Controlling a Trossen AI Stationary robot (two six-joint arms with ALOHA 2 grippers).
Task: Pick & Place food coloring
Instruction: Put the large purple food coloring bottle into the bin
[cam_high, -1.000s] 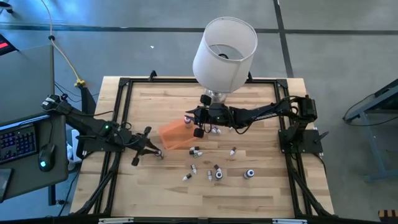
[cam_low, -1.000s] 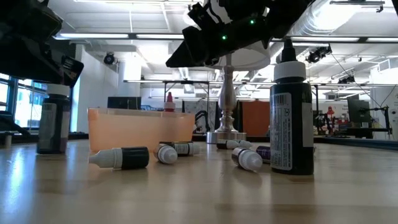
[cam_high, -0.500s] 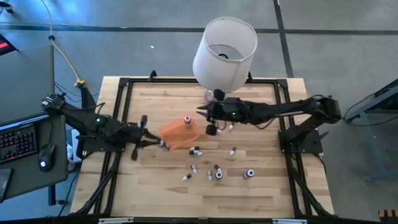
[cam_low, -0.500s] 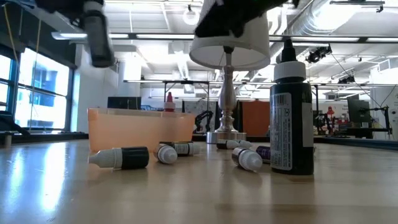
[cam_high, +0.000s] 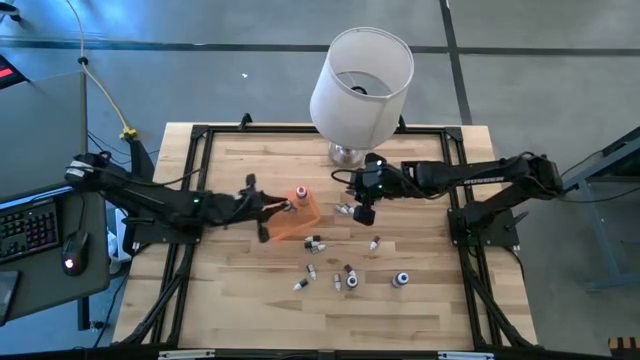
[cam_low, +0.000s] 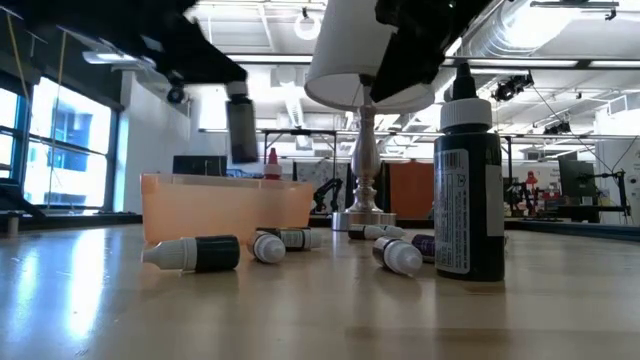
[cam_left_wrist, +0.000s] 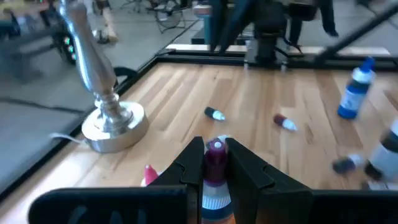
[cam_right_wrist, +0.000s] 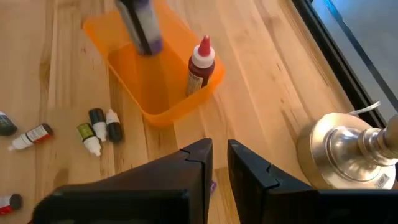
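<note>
**A:** ok where's everything at right now?

**B:** left gripper (cam_left_wrist: 215, 163) is up off the table over the orange tray (cam_high: 285, 222), jaws pinched on a bottle (cam_left_wrist: 215, 168) with a purple cap. In the low view that same bottle hangs in the air above the tray's rim, body upright-ish, and it's blurred. In the right wrist view it shows over the tray's far end.

**A:** anything in the tray?

**B:** 1 red-capped bottle (cam_right_wrist: 200, 65), standing upright against the tray wall on the side toward the lamp (cam_high: 361, 75).

**A:** and the right arm?

**B:** right gripper (cam_right_wrist: 220, 160) is over the wood between the tray and the lamp base (cam_right_wrist: 348, 151). Fingers nearly together with a narrow gap between them, and I can't see anything held between them. There's a bit of purple right below the fingertips in its wrist view, can't tell what that is.

**A:** rest of the bottles?

**B:** scattered on the table (cam_high: 420, 300) on the near side of the tray. 3 small ones lie side by side just beside the tray (cam_right_wrist: 99, 129), another lies off further with a red label (cam_right_wrist: 30, 136). Low view has a big dark bottle with a white collar (cam_low: 468, 180) standing upright close to the camera, and a few lying on their sides (cam_low: 194, 253) in front of the tray.
</note>
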